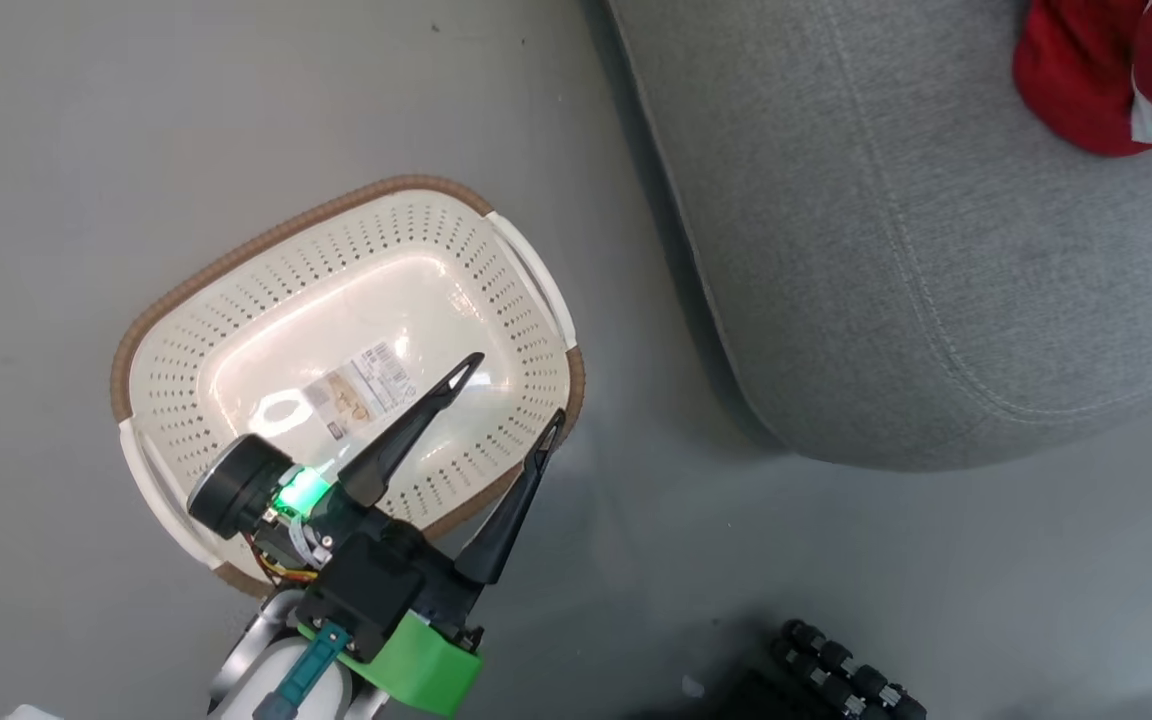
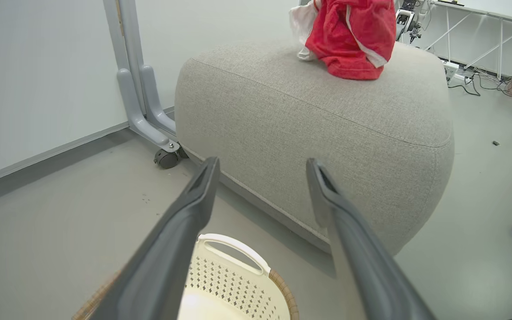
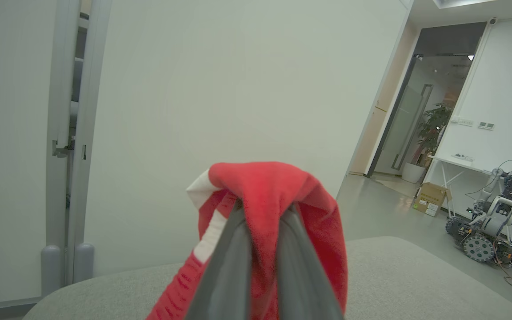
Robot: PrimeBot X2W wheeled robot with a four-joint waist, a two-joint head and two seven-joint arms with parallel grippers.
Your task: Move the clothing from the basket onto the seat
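The right end effector point(image 3: 263, 209) is clenched on a bunched fold of the red clothing point(image 3: 278, 182), which drapes over its fingers point(image 3: 229, 266) above the grey seat point(image 3: 416, 275). In the left wrist view, the bundle's lower folds touch the seat's top. The left end effector point(image 1: 516, 387) hangs released, jaws spread wide, over the basket point(image 1: 266, 300) on the floor, well apart from the clothing.

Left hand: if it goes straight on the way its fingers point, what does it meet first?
Probably the near side of the seat, dead ahead of the left hand; the basket sits below that line. Depth is unclear.
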